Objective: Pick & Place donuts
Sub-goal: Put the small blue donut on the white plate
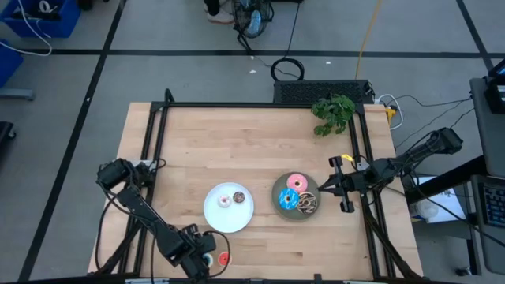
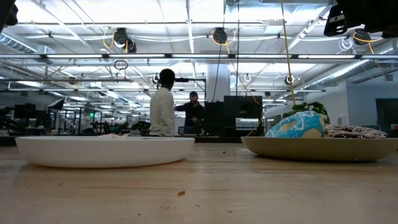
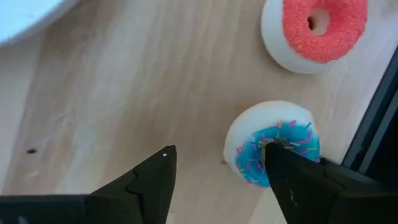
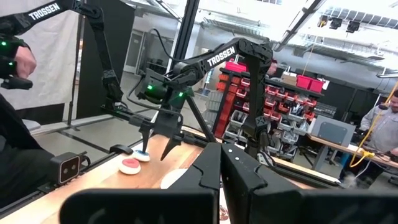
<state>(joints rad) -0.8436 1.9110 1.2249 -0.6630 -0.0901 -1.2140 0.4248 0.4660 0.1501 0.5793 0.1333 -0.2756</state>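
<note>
At the bench's (image 1: 197, 142) six o'clock edge, the left pincer (image 3: 217, 180) hangs open over the mini blue donut (image 3: 273, 144), one finger (image 3: 292, 180) poked into its hole, the other on bare wood. The mini red donut (image 3: 317, 28) lies just beside it. At the white plate's (image 1: 215, 217) centre sit two minis, white (image 1: 224, 200) and brown (image 1: 238, 196). The grey plate (image 1: 278, 193) at three o'clock carries the pink donut (image 1: 297, 181), white-drizzled blue donut (image 1: 289, 199) and dark drizzled donut (image 1: 307, 203). The right pincer (image 1: 319, 189) waits closed at that plate's rim.
</note>
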